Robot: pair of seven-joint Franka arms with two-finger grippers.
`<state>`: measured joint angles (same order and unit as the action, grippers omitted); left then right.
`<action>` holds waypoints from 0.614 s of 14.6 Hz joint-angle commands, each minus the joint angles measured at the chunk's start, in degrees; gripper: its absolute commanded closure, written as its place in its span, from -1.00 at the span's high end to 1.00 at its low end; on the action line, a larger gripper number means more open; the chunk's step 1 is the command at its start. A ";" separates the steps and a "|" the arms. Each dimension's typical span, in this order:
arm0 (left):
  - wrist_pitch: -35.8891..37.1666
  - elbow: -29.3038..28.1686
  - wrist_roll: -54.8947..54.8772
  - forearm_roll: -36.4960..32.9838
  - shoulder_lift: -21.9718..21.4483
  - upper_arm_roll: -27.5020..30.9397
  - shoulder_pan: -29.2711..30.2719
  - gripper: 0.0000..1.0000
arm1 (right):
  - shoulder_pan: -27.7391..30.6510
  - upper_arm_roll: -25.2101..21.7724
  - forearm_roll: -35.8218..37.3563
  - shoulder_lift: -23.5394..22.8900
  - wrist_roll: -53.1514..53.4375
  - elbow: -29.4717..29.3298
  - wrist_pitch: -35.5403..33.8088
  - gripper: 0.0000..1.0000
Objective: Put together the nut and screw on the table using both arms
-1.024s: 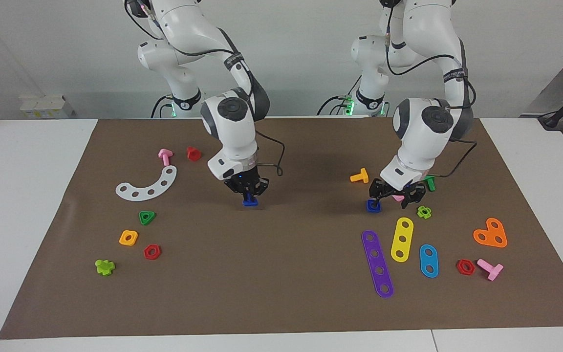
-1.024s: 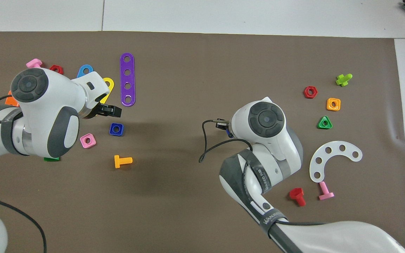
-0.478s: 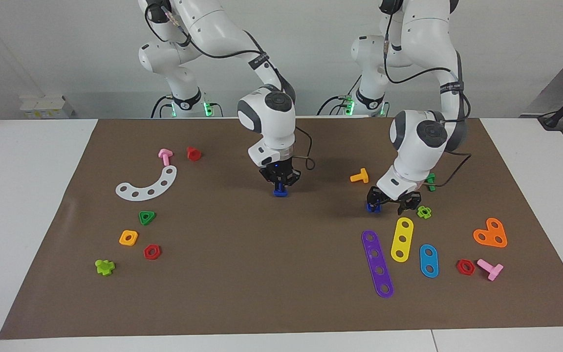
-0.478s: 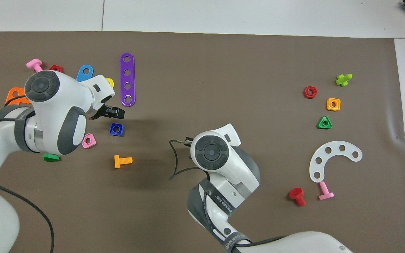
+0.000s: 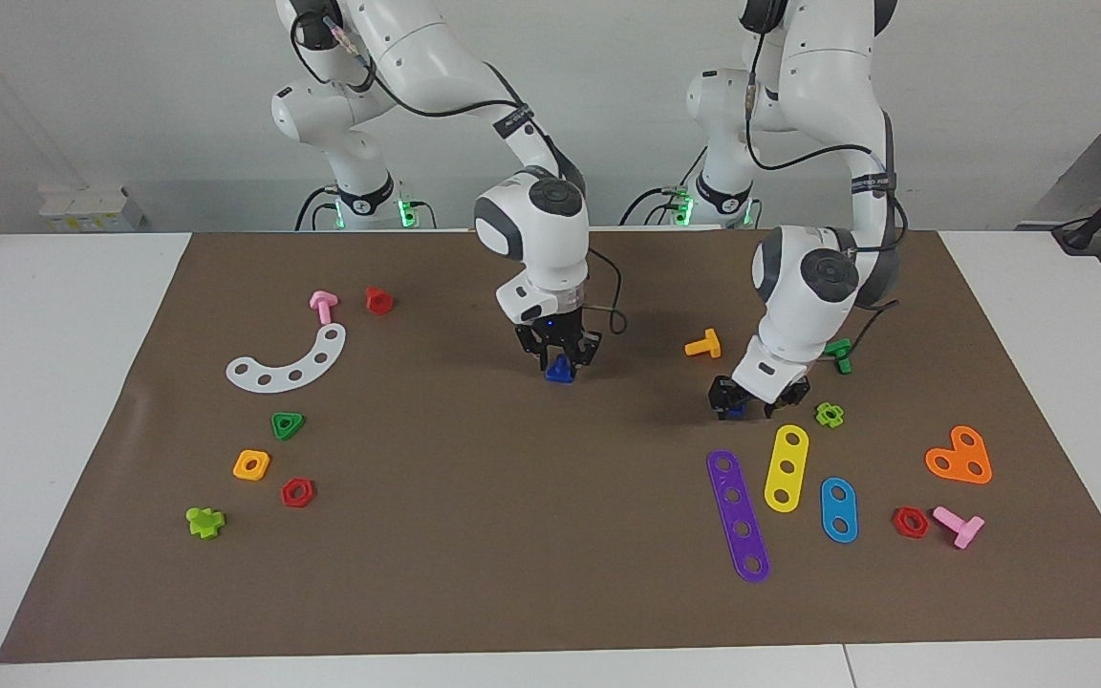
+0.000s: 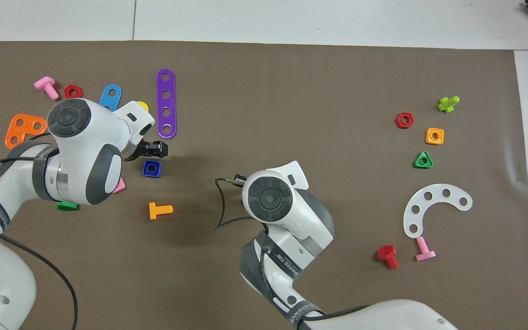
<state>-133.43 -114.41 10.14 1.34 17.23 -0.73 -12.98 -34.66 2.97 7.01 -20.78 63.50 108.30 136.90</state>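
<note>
on the wide white table (image 5: 53, 401), covered by a matte brown mat (image 5: 531, 535), the right gripper (image 5: 559, 360) lets go of the small blue triangular-headed plastic screw (image 5: 560, 372) over mid-mat. the left gripper (image 5: 751, 394), fingers parted, is close by the glossy blue rounded-square nut (image 6: 152, 168), which lies flat on the mat.

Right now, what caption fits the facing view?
Right end effector releases the screw; left end effector reaches the nut.
</note>
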 commanded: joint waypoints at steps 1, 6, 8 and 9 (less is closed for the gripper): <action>-4.11 -4.24 -0.29 0.77 -1.23 0.55 -0.82 0.63 | 2.93 0.46 0.29 4.33 -0.47 -0.63 -4.08 0.98; -4.12 -4.42 -6.61 0.77 -1.32 0.55 -0.38 0.46 | 12.32 0.46 -0.07 13.82 -18.63 0.24 -12.79 0.98; -3.86 -4.59 -7.24 0.77 -1.41 0.55 -0.55 0.36 | 16.36 0.46 -1.98 17.34 -25.40 0.60 -16.21 0.99; -3.77 -4.77 -7.24 0.77 -1.41 0.55 -0.64 0.24 | 19.17 0.37 -4.00 19.01 -29.53 0.60 -18.14 0.99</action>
<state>-136.26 -117.18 4.41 1.34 17.20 -0.61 -13.15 -19.74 2.68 5.94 -5.83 40.77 106.76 120.96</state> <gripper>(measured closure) 0.308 0.000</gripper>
